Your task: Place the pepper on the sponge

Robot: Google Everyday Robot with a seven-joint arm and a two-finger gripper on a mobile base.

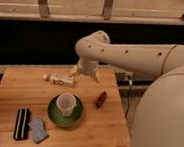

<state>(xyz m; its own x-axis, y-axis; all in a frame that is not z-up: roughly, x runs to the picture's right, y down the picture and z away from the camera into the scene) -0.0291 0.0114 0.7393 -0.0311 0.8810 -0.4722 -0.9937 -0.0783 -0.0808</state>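
The gripper [85, 76], its fingers apart, hangs behind the cup [66, 103] (on a green plate [53, 115]), the pepper [101, 99] lies right of the cup, the sponge [38, 130] front-left.

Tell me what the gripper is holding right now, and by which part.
Nothing is held. The gripper hangs above the table with its fingers spread and empty; the pepper lies on the wood, apart from it.

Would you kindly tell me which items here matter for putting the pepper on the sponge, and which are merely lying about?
For the job: pepper; sponge; gripper, open, hovering over the table's far side.
Lying about: white cup on green saucer; pale packet; black striped block.
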